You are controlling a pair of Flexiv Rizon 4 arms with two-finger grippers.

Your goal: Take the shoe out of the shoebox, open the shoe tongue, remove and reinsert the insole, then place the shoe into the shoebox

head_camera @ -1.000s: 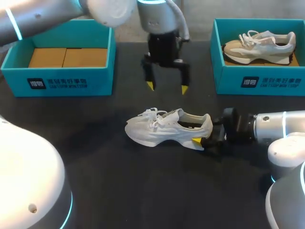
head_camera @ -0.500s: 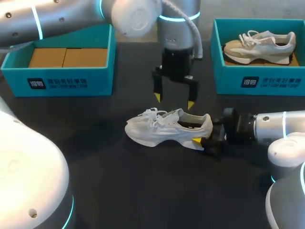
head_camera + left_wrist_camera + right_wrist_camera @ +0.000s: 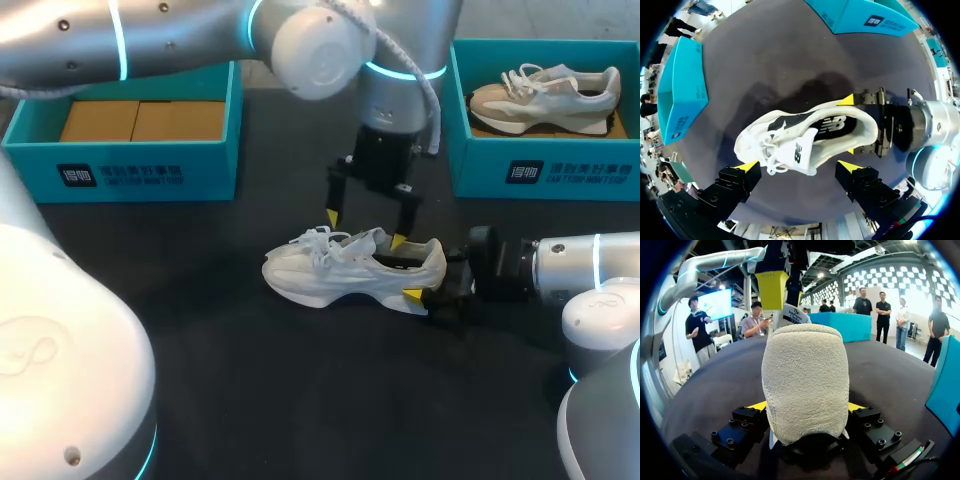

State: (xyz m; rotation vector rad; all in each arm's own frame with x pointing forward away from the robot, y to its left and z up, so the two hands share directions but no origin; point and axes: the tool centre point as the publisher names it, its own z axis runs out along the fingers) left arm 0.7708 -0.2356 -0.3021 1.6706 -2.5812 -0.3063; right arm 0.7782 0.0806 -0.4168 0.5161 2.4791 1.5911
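The shoe is stood on the desk, toe to 9 o'clock, with its heel pinched from 3 o'clock by the right end effector, apparently as an anchor, while the spread left end effector is held over the tongue.

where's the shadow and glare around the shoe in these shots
Head view: glare on the shell of the left arm, only a faint shadow under the white shoe. Left wrist view: a dark shadow patch on the table just beyond the shoe. Right wrist view: the heel is evenly lit, dark underneath at the right tool.
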